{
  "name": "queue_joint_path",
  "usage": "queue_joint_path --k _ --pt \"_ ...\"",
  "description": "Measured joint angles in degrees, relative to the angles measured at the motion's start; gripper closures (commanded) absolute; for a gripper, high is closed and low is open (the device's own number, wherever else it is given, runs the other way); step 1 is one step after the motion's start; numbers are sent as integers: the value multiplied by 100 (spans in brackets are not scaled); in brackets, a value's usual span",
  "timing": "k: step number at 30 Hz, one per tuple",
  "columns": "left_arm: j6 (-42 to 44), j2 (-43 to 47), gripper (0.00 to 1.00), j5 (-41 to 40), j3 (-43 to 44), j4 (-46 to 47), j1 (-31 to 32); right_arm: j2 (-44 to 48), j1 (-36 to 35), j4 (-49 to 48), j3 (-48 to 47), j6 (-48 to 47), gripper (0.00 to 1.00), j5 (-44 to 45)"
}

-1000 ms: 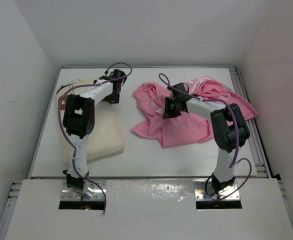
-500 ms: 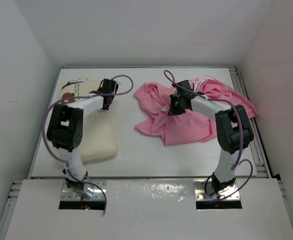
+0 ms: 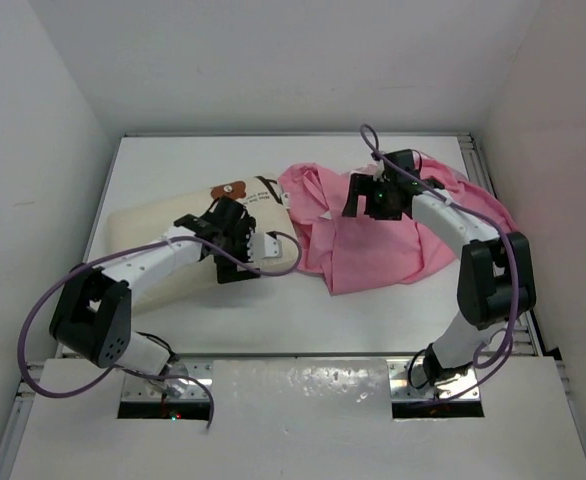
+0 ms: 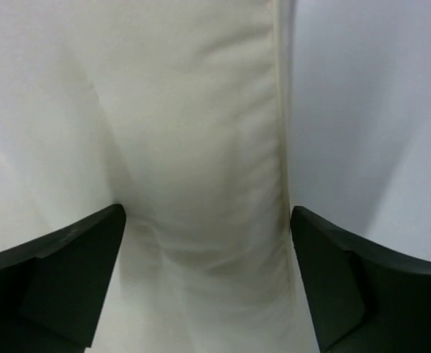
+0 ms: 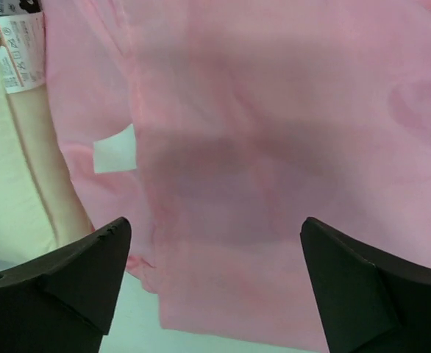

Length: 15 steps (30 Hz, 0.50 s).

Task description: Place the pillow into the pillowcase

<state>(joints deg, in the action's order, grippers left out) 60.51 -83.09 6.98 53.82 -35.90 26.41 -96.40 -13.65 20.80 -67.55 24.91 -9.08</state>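
The cream pillow (image 3: 143,225) lies across the left middle of the table, its brown mark (image 3: 235,188) and printed end touching the pink pillowcase (image 3: 373,255). My left gripper (image 3: 241,250) hangs over the pillow's near right part. Its jaws stand open with the pillow (image 4: 201,147) running between the dark fingers (image 4: 54,279), touching neither. My right gripper (image 3: 378,205) hovers open above the crumpled pillowcase (image 5: 274,147), fingers (image 5: 377,294) wide apart and empty. The pillow's end (image 5: 9,198) with its label (image 5: 13,44) shows at the left of the right wrist view.
A small white tag (image 5: 115,151) sits on the pillowcase near the pillow's end. White walls close in the table (image 3: 273,310) at left, back and right. A metal rail (image 3: 508,290) runs along the right edge.
The pillow has shifted right until its marked end meets the pillowcase. My left arm swung toward the near side. My right gripper moved back and right. Both grippers shut briefly, then opened.
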Motion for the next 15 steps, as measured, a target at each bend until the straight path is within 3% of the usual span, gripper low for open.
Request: queue_joint_path --k 3,8,15 --pt "-20 90 0 72 24 -210 9 -11 76 151 -13 -92 2 -39" --pt "-81 57 0 59 850 -363 -330 -437 59 271 -809 -214 24 -57" --pt "-17 -778 0 -85 2249 310 -1335 -1480 -227 -210 -1958 -133 33 133"
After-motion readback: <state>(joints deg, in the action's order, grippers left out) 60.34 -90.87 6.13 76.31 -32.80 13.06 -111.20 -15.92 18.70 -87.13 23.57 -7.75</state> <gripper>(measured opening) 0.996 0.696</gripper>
